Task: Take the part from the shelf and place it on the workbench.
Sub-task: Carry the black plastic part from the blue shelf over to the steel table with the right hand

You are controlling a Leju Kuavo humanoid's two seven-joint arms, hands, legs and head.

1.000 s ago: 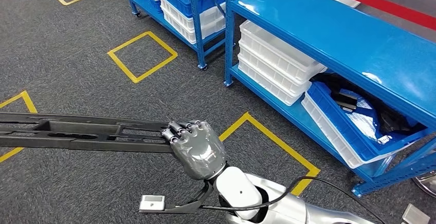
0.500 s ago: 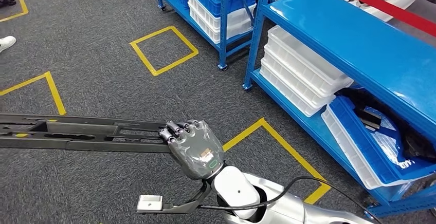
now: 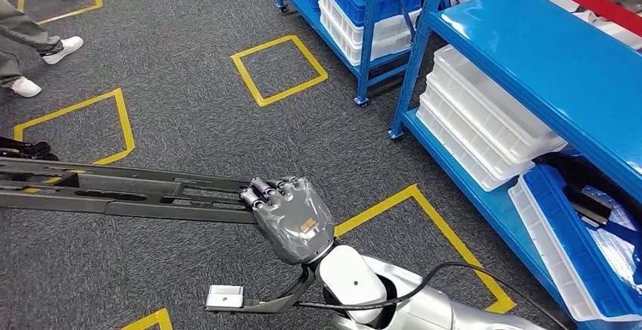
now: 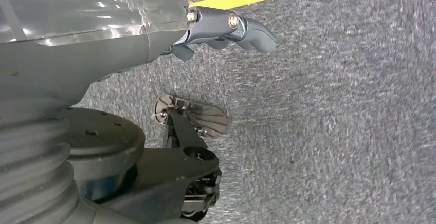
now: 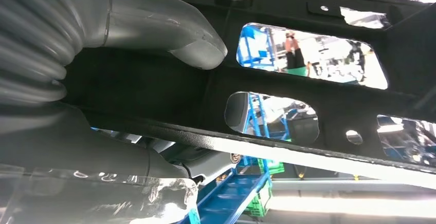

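Observation:
A long black part [image 3: 113, 190], a flat frame with slotted cut-outs, reaches from my right hand [image 3: 291, 216] out past the left edge of the head view, roughly level above the grey carpet. My right hand grips its near end, fingers curled over the top edge. In the right wrist view the part [image 5: 329, 106] crosses close in front of the camera and the thick grey thumb [image 5: 169, 29] presses against it. In the left wrist view my left hand [image 4: 226, 26] hangs over the carpet with nothing in it, fingers loosely apart.
Blue shelving [image 3: 545, 50] runs along the right, with stacked white bins [image 3: 484, 118] and a blue bin [image 3: 583, 247] on its low shelf. A second blue rack [image 3: 363, 12] stands behind. Yellow squares [image 3: 278, 69] mark the carpet. A person's legs and white shoes [image 3: 45, 42] are at upper left.
The camera has turned: shelves and floor marks slid right and down, and a person's feet came into view at upper left. My right hand keeps the same grip on the part.

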